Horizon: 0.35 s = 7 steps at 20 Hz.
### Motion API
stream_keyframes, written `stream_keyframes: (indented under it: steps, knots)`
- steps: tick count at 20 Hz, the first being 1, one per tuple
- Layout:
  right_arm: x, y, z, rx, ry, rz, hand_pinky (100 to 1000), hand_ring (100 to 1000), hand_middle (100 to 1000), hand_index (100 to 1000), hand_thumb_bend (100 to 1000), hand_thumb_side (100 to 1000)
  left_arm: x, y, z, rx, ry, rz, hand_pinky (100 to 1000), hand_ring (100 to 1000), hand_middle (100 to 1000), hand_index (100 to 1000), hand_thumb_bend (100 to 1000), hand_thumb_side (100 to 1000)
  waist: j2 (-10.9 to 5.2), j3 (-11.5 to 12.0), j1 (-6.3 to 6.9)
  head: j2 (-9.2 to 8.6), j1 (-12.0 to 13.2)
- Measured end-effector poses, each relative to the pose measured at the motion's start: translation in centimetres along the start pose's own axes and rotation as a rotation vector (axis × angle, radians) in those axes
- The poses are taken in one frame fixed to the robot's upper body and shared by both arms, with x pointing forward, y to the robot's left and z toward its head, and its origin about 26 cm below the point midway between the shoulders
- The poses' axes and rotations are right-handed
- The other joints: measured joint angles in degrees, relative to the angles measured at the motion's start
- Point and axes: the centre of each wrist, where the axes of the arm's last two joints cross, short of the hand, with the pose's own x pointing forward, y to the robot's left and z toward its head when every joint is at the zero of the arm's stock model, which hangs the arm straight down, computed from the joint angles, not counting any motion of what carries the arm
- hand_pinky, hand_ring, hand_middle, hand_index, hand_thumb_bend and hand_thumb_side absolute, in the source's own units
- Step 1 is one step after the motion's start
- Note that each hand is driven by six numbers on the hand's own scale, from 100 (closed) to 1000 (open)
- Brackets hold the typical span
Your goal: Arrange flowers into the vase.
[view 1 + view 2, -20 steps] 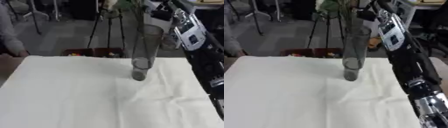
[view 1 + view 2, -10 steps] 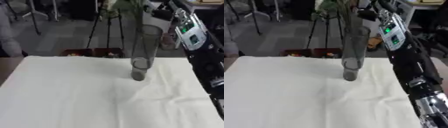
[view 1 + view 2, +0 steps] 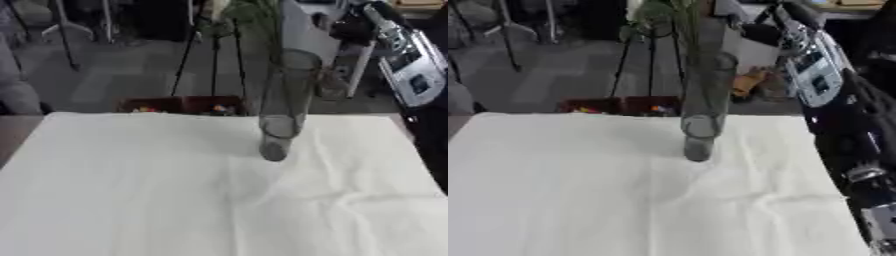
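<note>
Since the earlier frames little is changed on the counter (image 3: 131, 200): the vase is kept in its place, and only the right arm (image 3: 820, 75) is shifted slightly along the right edge, the whole view being tilted a little as well.

At the far left edge a person's sleeve is seen, touching nothing. Behind the counter's far edge a dark red box (image 3: 179, 105) with small coloured things in it is seen. Right of centre the tall glass vase (image 3: 284, 100) is stood upright on the white cloth, its long axis vertical. A green stem with leaves (image 3: 684, 30) is seen rising above its rim; how deep it is seated cannot be told.

The right arm is raised just right of the vase, clearly the nearer one. The right robot hand is shown, its fingers apart.
</note>
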Motion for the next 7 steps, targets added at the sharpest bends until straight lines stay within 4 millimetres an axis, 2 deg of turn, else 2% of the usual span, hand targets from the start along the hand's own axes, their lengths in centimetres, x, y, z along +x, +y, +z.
stream_keyframes:
  steps: [6, 7]
  knots:
    - [-0.11, -0.29, 0.12, -0.004, -0.001, -0.002, 917, 941, 884, 677, 465, 763, 0.00, 0.00, 0.00, 0.000, 0.000, -0.001, 788, 933, 940, 971, 100, 1000, -0.01, 0.0, 0.00, 0.00, 0.0]
    - [-0.11, -0.29, 0.12, -0.003, -0.001, -0.002, 913, 941, 882, 694, 234, 778, 0.00, 0.00, 0.00, 0.001, 0.000, -0.001, 787, 933, 940, 971, 100, 1000, -0.01, 0.0, 0.00, 0.00, 0.0]
